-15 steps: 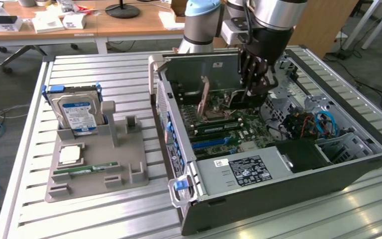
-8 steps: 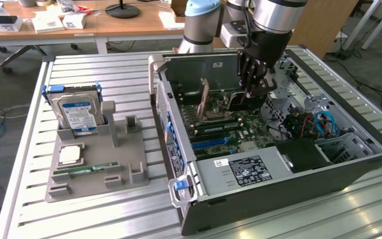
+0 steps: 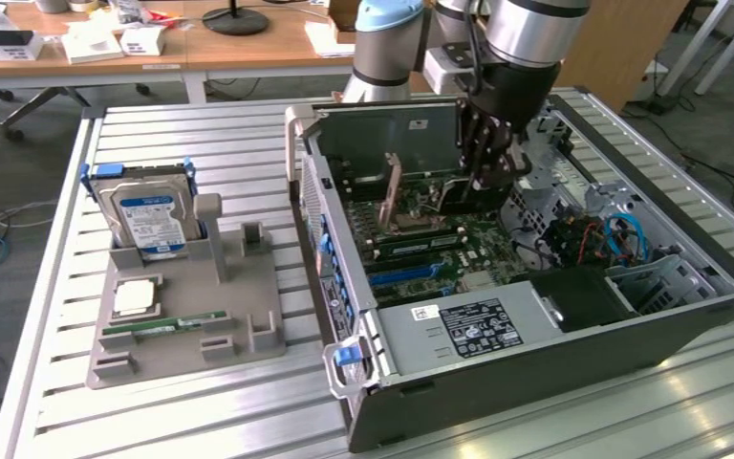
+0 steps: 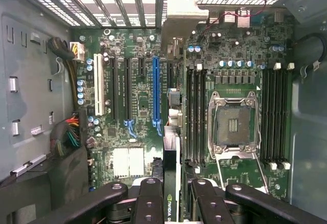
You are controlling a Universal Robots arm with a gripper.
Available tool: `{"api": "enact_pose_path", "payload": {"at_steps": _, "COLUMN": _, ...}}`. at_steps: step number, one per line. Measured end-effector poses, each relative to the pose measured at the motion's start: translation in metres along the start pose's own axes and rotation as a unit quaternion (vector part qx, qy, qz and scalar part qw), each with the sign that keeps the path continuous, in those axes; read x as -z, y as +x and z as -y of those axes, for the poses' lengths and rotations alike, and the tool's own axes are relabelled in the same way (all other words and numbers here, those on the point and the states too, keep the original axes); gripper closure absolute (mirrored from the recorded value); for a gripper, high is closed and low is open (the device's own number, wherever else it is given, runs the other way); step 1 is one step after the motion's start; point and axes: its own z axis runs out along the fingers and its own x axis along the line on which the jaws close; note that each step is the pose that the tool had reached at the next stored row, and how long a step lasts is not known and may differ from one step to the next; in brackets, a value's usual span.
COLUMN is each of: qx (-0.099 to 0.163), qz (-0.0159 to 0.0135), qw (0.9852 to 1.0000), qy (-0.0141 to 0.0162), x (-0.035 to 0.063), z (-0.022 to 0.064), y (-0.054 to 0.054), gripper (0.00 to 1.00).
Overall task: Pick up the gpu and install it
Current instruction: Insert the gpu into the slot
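The gpu (image 4: 171,180) is a thin dark card seen edge-on in the wrist view, with a green-lettered label near my fingers (image 4: 148,198) and its silver bracket (image 4: 180,17) at the far end. My gripper (image 4: 171,196) is shut on it, one finger on each face. In the exterior view the gripper (image 3: 488,180) hangs inside the open computer case (image 3: 673,316), with the gpu (image 3: 399,196) upright over the motherboard (image 3: 463,244). The card's edge runs just beside the long blue slot (image 4: 156,88). It is held clear of the board.
A grey fixture (image 3: 188,335) on the exterior view's left holds a silver hard drive (image 3: 150,215), a processor (image 3: 135,296) and a green RAM stick (image 3: 163,327). Inside the case are an empty processor socket (image 4: 232,124), cable bundles (image 4: 71,134) and drive bays (image 3: 654,277).
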Motion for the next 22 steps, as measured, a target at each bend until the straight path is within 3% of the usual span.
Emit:
{"api": "enact_pose_path", "payload": {"at_steps": 7, "qx": 0.000, "qz": 0.0000, "qw": 1.0000, "qy": 0.0000, "x": 0.0001, "z": 0.0002, "y": 0.008, "gripper": 0.74}}
{"api": "enact_pose_path", "payload": {"at_steps": 13, "qx": 0.000, "qz": -0.0001, "qw": 1.0000, "qy": 0.0000, "x": 0.0001, "z": 0.0002, "y": 0.008, "gripper": 0.74}}
{"api": "enact_pose_path", "payload": {"at_steps": 22, "qx": 0.000, "qz": 0.0000, "qw": 1.0000, "qy": 0.0000, "x": -0.0101, "z": 0.0002, "y": 0.009, "gripper": 0.74}}
